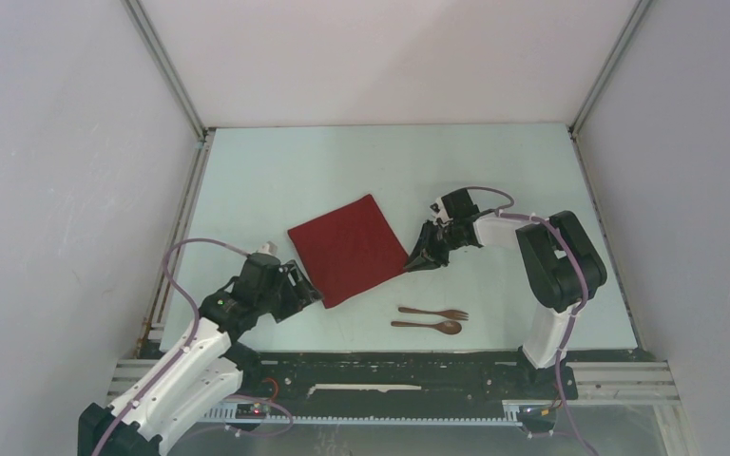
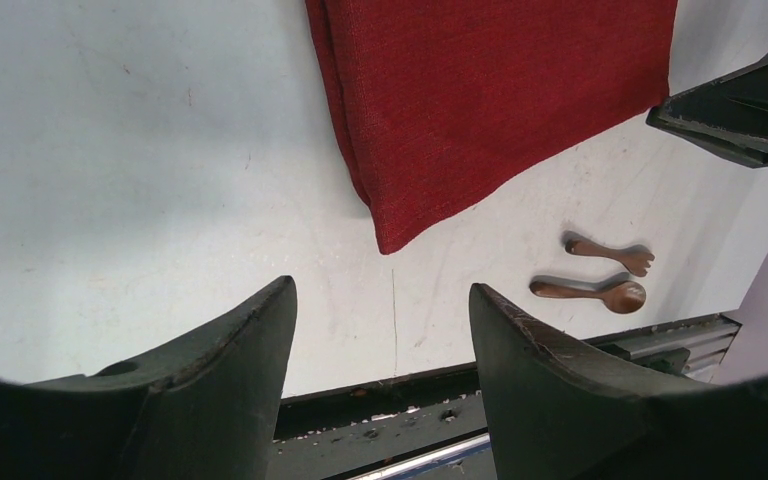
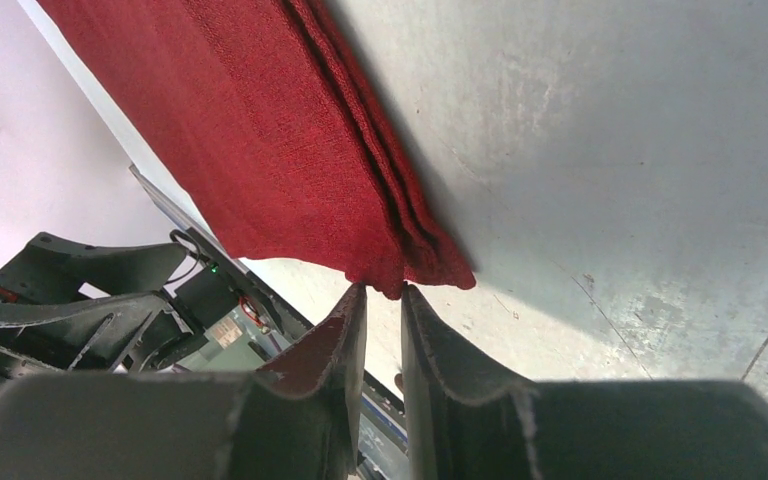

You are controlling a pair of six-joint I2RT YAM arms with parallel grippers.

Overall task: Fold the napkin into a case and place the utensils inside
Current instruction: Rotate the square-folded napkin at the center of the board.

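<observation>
The dark red napkin (image 1: 350,247) lies flat in the middle of the table, folded into a layered square. My right gripper (image 1: 409,266) is low at its right corner. In the right wrist view the fingertips (image 3: 384,290) stand close together, with the tip of the napkin's (image 3: 260,130) corner at the gap between them. My left gripper (image 1: 316,296) sits just off the near-left corner, and its jaws (image 2: 380,290) are open and empty, short of the napkin (image 2: 490,100). The brown fork (image 1: 435,313) and spoon (image 1: 428,326) lie side by side near the front edge, and the left wrist view also shows the fork (image 2: 610,253) and spoon (image 2: 592,292).
White walls with metal corner posts enclose the table on three sides. A black rail (image 1: 390,361) runs along the near edge between the arm bases. The right arm's elbow (image 1: 556,256) stands to the right of the utensils.
</observation>
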